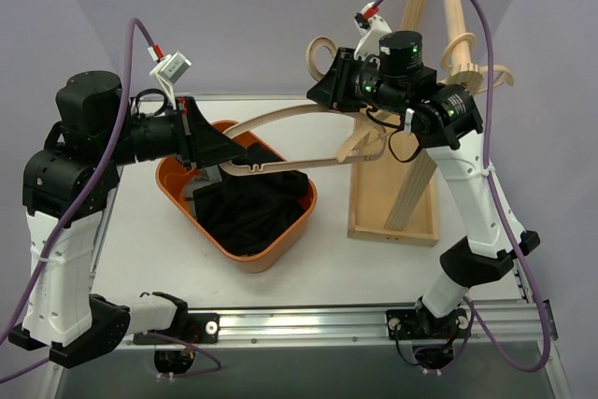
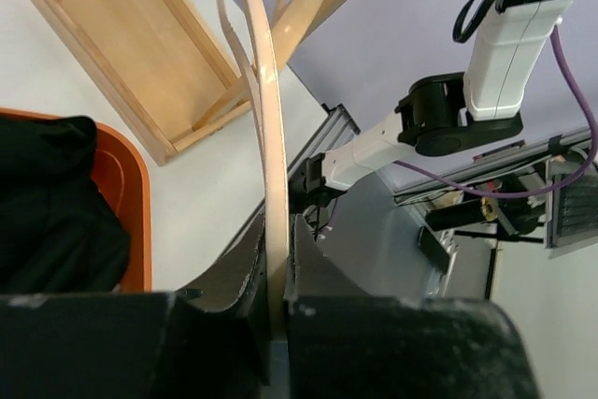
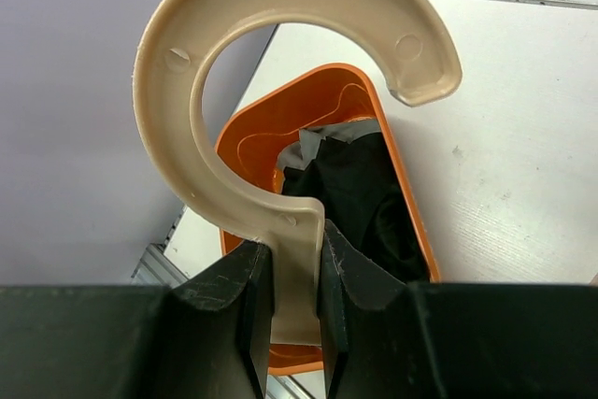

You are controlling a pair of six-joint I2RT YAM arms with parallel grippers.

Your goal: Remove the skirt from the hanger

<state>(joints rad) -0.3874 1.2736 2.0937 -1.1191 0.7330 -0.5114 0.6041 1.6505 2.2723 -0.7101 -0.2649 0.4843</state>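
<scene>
A pale plastic hanger [image 1: 290, 117] is held level above the table between both grippers. My left gripper [image 1: 217, 151] is shut on its left end, seen as a thin strip [image 2: 271, 137] between the pads in the left wrist view. My right gripper [image 1: 327, 81] is shut on the neck of the hook [image 3: 234, 7]. The black skirt [image 1: 252, 207] lies heaped in an orange basin [image 1: 280, 249] below the hanger's lower bar. Its top edge reaches close to the bar, and I cannot tell whether it touches. The skirt also shows in both wrist views [image 2: 47, 203] [image 3: 360, 193].
A wooden rack post [image 1: 439, 7] with curved pegs stands in a shallow wooden tray [image 1: 392, 203] to the right of the basin. The tray also shows in the left wrist view [image 2: 121, 44]. The table's metal rail [image 1: 308, 324] runs along the near edge.
</scene>
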